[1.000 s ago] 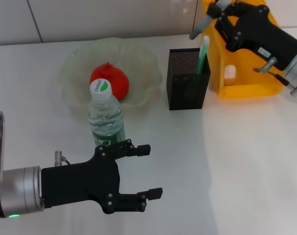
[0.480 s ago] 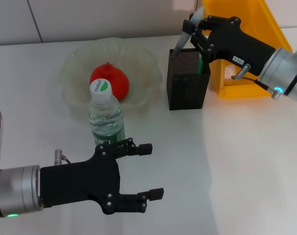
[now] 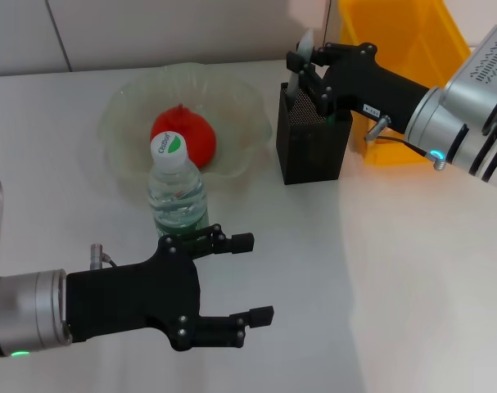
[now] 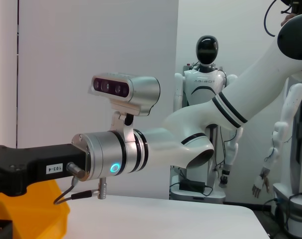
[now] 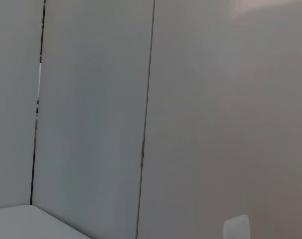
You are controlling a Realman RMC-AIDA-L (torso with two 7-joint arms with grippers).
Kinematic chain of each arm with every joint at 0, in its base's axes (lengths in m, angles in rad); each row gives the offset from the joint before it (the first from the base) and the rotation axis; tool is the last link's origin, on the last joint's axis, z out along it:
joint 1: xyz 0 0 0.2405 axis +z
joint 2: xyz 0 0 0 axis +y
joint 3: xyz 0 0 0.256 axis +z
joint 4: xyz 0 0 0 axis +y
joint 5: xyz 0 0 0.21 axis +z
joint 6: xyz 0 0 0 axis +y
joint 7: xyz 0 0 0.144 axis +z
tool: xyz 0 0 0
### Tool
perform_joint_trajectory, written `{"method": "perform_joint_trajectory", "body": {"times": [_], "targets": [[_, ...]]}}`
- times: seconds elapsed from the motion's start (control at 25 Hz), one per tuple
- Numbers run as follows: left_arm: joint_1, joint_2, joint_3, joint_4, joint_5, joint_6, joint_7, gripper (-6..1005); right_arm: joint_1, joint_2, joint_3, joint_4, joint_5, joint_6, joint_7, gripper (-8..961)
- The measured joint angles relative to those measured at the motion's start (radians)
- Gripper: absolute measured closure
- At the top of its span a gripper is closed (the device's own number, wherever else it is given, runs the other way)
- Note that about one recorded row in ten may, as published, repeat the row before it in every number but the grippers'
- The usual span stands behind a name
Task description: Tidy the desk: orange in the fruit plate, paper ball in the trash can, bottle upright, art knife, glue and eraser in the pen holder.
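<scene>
Over at 1 o'clock your right pincer [image 3: 304, 56] is pinching a pale tool [image 3: 300, 54] above the pen holder [image 3: 310, 141]. Orange [image 3: 183, 136] is sitting in the fruit plate [image 3: 122, 116], bottle [image 3: 176, 190] standing; left pincer [image 3: 246, 278] is idling open at 7.

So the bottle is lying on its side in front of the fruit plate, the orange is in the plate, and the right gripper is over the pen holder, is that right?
Not quite. The head view shows the bottle standing upright, cap on top, not lying on its side. The rest holds: it is in front of the fruit plate, the orange is in the plate, and the right gripper is over the pen holder.
</scene>
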Motion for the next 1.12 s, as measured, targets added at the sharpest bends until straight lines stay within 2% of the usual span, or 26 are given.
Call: {"method": "perform_joint_trajectory", "body": {"times": [0.44, 0.76, 0.96, 1.12], "targets": [[-0.001, -0.001, 0.000, 0.003, 0.000, 0.002, -0.013, 152, -0.022, -0.001, 0.012, -0.007, 0.005, -0.010, 0.002, 803], [-0.001, -0.002, 0.000, 0.004, 0.000, 0.004, -0.013, 152, -0.064, -0.001, 0.013, -0.025, 0.041, -0.106, -0.005, 786], [-0.001, -0.002, 0.000, 0.006, 0.000, 0.013, -0.012, 152, -0.114, -0.002, 0.013, -0.052, 0.095, -0.182, 0.010, 604], [-0.001, 0.000, -0.001, 0.006, -0.013, 0.017, -0.012, 152, -0.190, -0.004, 0.010, -0.122, 0.139, -0.309, 0.101, 432]]}}
